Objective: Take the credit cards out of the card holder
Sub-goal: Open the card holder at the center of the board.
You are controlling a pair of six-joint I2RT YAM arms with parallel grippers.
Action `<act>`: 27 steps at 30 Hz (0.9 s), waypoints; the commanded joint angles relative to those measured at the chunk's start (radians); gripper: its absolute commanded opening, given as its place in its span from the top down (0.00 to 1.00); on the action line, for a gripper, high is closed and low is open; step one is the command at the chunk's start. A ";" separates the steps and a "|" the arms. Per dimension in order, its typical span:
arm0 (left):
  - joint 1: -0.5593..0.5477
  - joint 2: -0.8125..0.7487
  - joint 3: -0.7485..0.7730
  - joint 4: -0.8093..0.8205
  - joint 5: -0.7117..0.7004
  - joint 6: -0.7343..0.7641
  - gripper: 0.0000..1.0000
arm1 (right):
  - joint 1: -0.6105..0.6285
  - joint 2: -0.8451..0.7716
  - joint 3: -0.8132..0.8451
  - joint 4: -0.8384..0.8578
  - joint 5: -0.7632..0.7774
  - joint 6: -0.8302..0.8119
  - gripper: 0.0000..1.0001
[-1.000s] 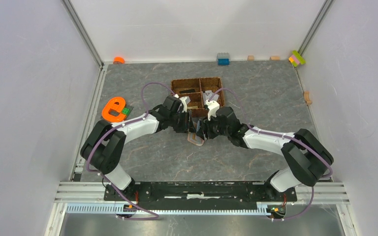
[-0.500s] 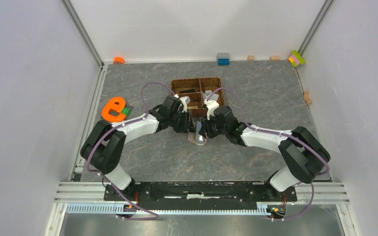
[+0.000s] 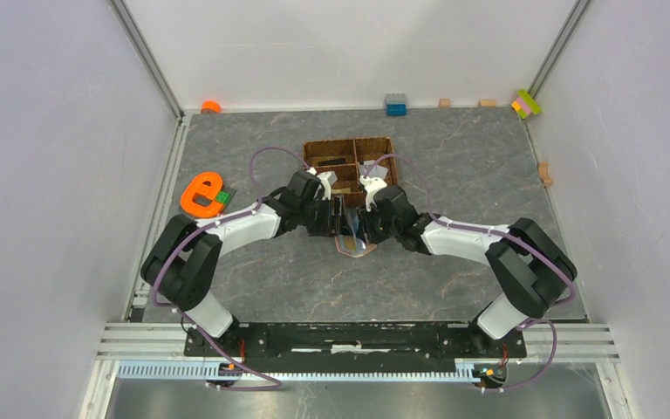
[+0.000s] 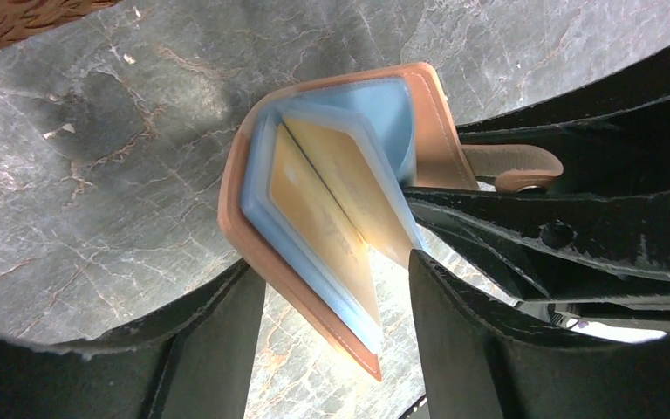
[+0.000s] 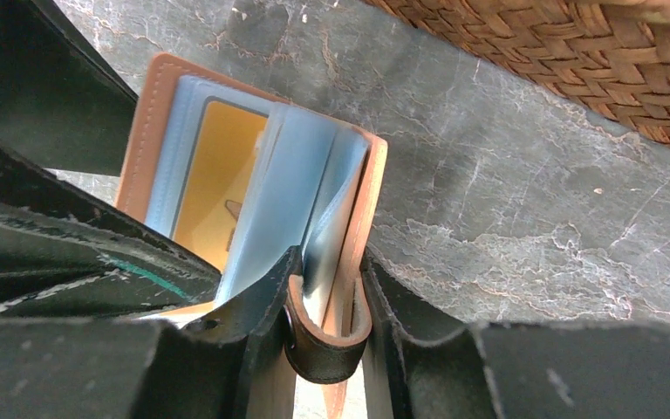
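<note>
Wrist cameras reveal gold credit cards (image 4: 314, 205) sleeved inside the card holder (image 4: 436, 113), unreadable from above; right end effector (image 5: 330, 266) pinches its cover, left end effector (image 4: 336, 266) straddles it, jaws apart.

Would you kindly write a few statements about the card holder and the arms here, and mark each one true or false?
1. The card holder is spread open, showing light blue sleeves. True.
2. The card holder lies inside the woven basket. False: it is outside the basket, over the table.
3. A gold card sits inside one of the sleeves. True.
4. The right pincer hangs open, away from the card holder. False: it is closed on one cover of the card holder.
</note>
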 commanded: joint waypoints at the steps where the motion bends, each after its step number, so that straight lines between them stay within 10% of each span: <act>1: 0.001 -0.042 -0.009 0.056 0.038 -0.012 0.32 | 0.000 0.015 0.025 -0.018 -0.008 -0.009 0.67; 16: 0.001 -0.025 -0.002 0.052 0.045 -0.017 0.26 | -0.001 -0.025 -0.011 0.039 -0.050 0.005 0.67; 27: 0.002 0.021 0.031 0.004 0.020 -0.015 0.76 | -0.003 -0.083 -0.067 0.132 -0.138 0.024 0.57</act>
